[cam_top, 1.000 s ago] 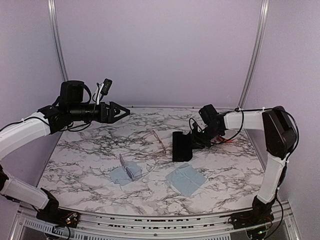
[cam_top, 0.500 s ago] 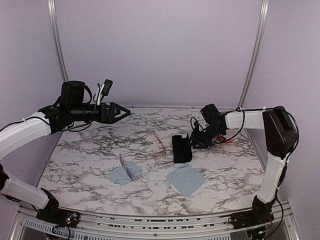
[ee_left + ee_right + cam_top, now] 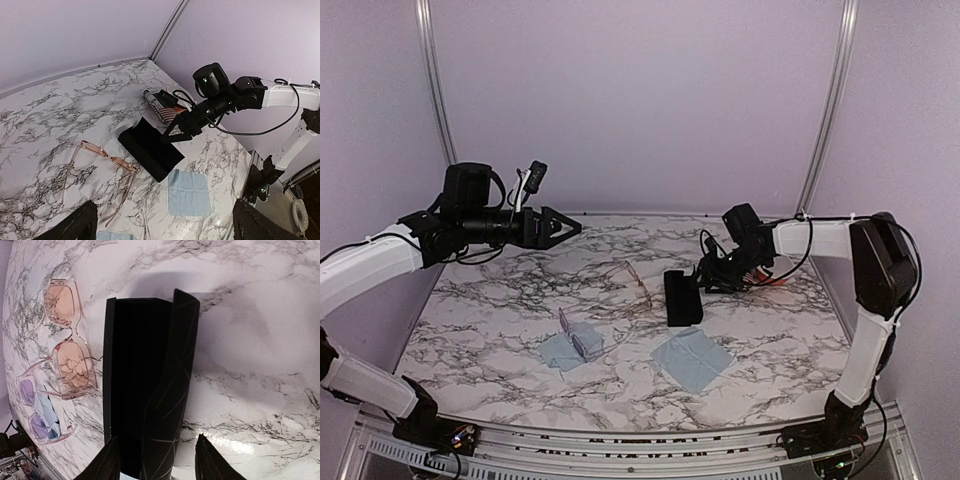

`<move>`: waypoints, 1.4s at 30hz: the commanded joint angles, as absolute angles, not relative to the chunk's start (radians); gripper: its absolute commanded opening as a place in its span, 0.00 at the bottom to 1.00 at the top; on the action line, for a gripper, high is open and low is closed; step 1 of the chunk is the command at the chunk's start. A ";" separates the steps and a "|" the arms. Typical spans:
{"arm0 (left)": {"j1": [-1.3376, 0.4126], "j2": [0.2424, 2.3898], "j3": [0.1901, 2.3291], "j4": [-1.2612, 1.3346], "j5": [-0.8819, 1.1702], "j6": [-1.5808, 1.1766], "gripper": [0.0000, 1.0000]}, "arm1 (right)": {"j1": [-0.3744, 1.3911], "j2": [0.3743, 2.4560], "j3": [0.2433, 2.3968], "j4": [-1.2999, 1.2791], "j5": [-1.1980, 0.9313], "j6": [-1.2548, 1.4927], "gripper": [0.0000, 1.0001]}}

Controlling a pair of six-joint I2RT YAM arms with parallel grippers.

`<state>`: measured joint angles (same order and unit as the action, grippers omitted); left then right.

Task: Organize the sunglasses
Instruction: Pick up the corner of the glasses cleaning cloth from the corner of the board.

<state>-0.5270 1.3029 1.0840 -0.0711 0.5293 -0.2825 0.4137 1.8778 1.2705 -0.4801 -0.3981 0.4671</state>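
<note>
Marble-patterned table (image 3: 480, 340) inside lilac walls (image 3: 640, 100); left jaws apart, right jaws apart by black case (image 3: 135, 365)

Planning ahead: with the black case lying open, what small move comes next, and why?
Probably raise the right hand clear of the black case: its fingers stand apart at the case's end, gripping nothing, and the pink-lensed sunglasses beside it need picking up.

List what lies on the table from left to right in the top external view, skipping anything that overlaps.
lilac-framed sunglasses → pink-lensed sunglasses → black case
</note>
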 commanded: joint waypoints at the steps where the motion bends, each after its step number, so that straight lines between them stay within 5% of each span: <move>1: -0.536 1.317 1.120 -0.094 0.522 -0.263 0.95 | 0.405 1.835 1.319 -0.477 -0.440 0.421 0.50; 15: -0.584 1.352 1.137 -0.138 0.484 -0.219 0.89 | 0.405 1.663 1.264 -0.473 -0.339 0.332 0.50; 28: -0.772 1.452 1.196 -0.253 0.353 -0.143 0.75 | 0.406 1.452 0.996 -0.373 -0.301 0.348 0.42; 38: -0.933 1.675 1.215 -0.278 0.301 -0.241 0.50 | 0.417 1.335 0.852 -0.390 -0.311 0.413 0.40; 42: -0.993 1.736 1.225 -0.296 0.258 -0.204 0.47 | 0.472 1.259 0.769 -0.347 -0.306 0.445 0.40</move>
<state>-0.9421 1.6962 1.2022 -0.2394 0.3004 -0.2230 0.4240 1.3270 0.8177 -0.3923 -0.3210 0.3977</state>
